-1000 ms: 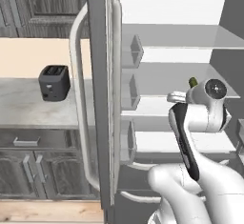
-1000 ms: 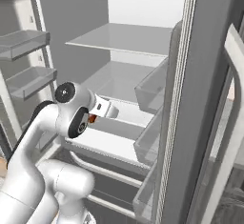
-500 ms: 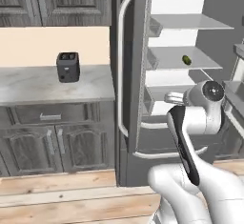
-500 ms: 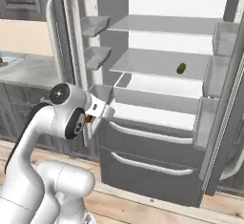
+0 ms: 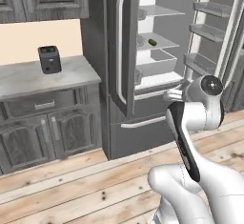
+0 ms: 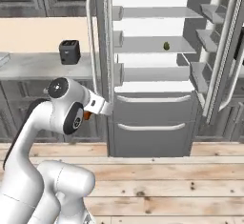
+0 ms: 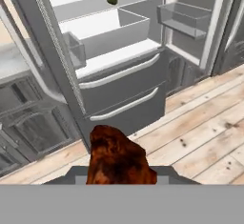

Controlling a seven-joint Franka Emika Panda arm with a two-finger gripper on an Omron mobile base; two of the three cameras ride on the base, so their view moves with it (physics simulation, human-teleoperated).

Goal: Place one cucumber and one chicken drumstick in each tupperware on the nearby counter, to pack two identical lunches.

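My claw (image 7: 121, 170) was clenched on a drumstick (image 7: 116, 156), its brown meat bulging up between the fingers, held out in front of the open fridge (image 6: 152, 75) above the wood floor (image 6: 167, 185). I judged this the carrying step: one drumstick out and bound for a tupperware, with a cucumber (image 6: 167, 45) left on a fridge shelf. Next I needed to turn toward the desk (image 5: 43, 77) by the toaster (image 5: 49, 59), find a tray there and lower the drumstick into it.
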